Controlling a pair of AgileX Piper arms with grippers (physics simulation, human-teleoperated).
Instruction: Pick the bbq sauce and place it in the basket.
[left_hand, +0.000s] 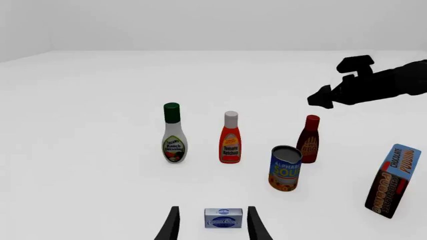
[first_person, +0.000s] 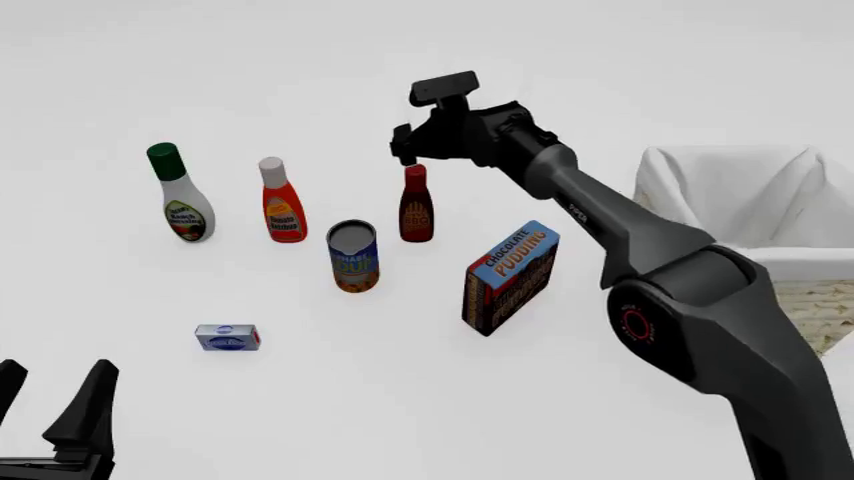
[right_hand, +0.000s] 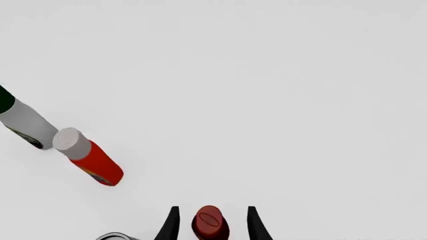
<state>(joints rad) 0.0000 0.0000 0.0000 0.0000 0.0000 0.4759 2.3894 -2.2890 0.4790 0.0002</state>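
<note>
Above the bbq sauce (first_person: 416, 205), the right gripper (first_person: 406, 146) is held wide open, its jaws either side of the red cap; descent and closing are judged next. Left of the sauce, one ranch bottle (first_person: 180, 194), one ketchup bottle (first_person: 280, 203) and one soup can (first_person: 354, 256) are counted; right of it, one pudding box (first_person: 509, 277) and one basket (first_person: 747, 215). The left gripper (first_person: 48, 400) is parked open.

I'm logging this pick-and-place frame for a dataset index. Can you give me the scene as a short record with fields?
target: bbq sauce, upright, not yet grasped
right gripper: open, above the bottle, fingers either side of its red cap
left gripper: open, low and back, cream cheese box ahead between its fingers
destination: basket, at the right edge, white lining
same row: ranch bottle, ketchup bottle
nearer: soup can, pudding box
</note>
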